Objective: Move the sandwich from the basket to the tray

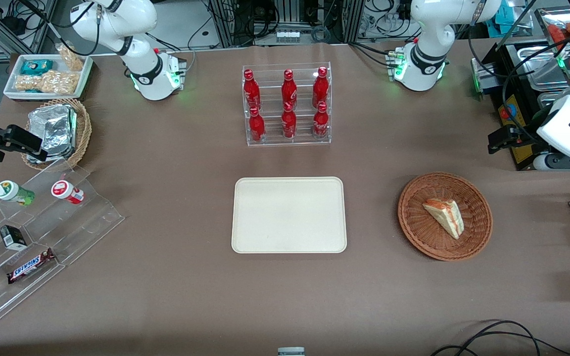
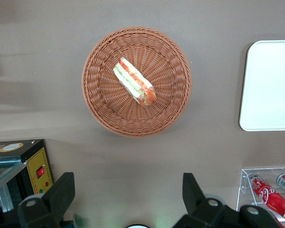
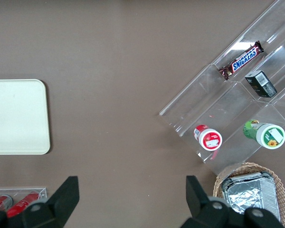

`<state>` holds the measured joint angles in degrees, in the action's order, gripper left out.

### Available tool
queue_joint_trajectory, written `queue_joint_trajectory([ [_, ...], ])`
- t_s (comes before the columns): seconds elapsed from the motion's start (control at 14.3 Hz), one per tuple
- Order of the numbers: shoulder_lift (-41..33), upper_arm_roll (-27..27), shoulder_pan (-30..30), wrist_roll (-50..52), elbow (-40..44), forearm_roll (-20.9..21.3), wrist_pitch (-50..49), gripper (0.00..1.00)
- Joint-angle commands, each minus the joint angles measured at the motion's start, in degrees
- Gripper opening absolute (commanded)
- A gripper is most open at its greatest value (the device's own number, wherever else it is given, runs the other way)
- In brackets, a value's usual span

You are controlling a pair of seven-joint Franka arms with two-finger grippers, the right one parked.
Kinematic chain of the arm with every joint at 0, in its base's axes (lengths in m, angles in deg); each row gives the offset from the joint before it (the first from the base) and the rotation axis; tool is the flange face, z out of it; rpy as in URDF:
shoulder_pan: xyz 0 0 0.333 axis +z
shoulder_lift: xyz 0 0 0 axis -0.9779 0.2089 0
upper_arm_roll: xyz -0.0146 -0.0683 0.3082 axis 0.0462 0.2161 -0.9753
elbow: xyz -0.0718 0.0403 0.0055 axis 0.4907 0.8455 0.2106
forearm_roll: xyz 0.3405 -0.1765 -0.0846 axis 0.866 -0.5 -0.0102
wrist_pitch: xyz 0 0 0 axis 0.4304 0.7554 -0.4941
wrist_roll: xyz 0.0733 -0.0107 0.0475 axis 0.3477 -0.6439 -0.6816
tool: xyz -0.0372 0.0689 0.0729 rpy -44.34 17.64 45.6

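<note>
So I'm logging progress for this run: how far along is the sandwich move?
Nothing looks done yet. The sandwich lies in the basket, and the tray has nothing on it. In hand: the gripper hangs open above the table, beside the basket and farther from the front camera, its fingers holding nothing. Left to do: come down on the sandwich, grasp it, carry it over and set it on the tray.
</note>
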<state>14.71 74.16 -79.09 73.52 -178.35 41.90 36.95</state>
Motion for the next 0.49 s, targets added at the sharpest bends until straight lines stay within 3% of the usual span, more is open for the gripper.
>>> queue_joint_trajectory([
  [0.0,0.7,-0.7,-0.6,-0.8,1.9,0.4,-1.0,1.00],
  [0.42,0.7,-0.7,-0.6,-0.2,0.0,0.6,-2.4,1.00],
])
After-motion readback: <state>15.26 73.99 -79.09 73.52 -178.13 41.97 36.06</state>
